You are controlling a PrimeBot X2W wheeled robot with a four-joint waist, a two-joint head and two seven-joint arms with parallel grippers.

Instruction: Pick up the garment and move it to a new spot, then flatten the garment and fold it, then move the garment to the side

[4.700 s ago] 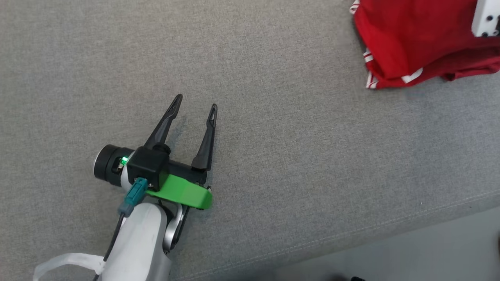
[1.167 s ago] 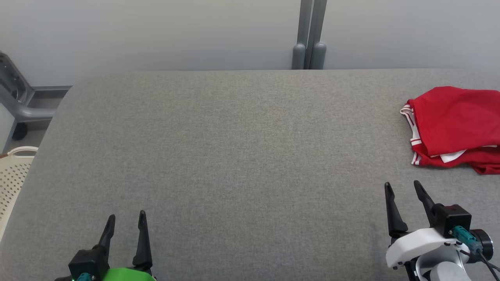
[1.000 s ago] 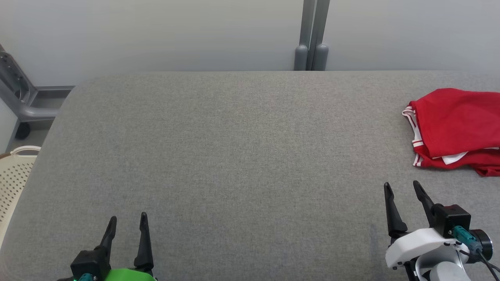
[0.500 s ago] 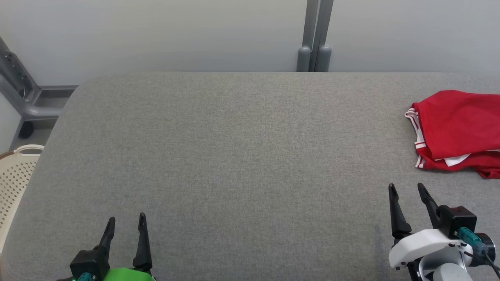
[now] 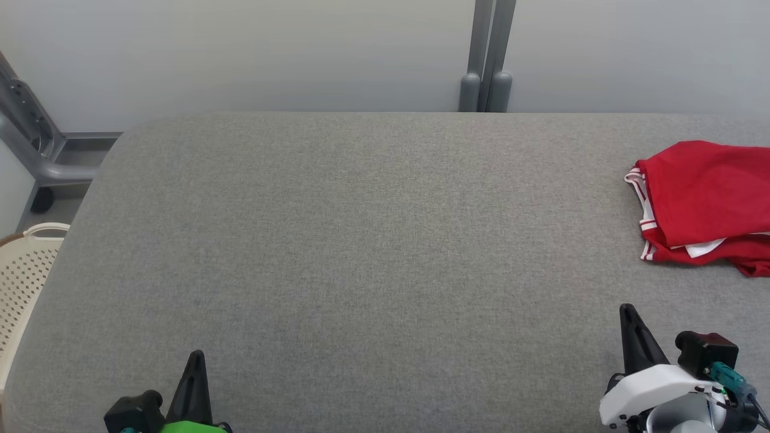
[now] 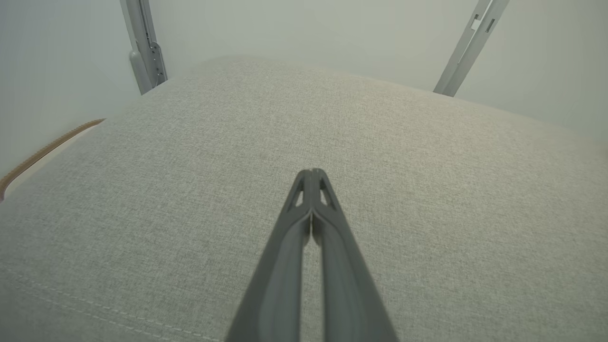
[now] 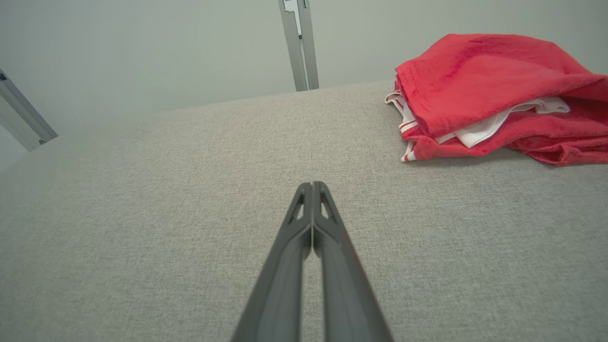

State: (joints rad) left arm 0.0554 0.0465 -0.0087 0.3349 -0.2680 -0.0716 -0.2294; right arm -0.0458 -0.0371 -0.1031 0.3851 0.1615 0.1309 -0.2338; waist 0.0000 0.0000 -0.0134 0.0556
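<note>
Both the left gripper point(image 5: 195, 361) and the right gripper point(image 5: 628, 314) now have their fingers pinched together on nothing, no longer spread, with the folded red garment point(image 5: 707, 198) ahead-right of the right gripper, untouched, so the task seems complete.

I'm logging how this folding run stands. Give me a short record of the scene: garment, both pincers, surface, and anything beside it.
garment: red with white trim, in loose layers at the surface's right end
left pincer: shut, holding nothing, at the near left
right pincer: shut, holding nothing, short of the garment, not touching it
surface: grey, padded
basket: pale, perforated, beside the surface's left end
</note>
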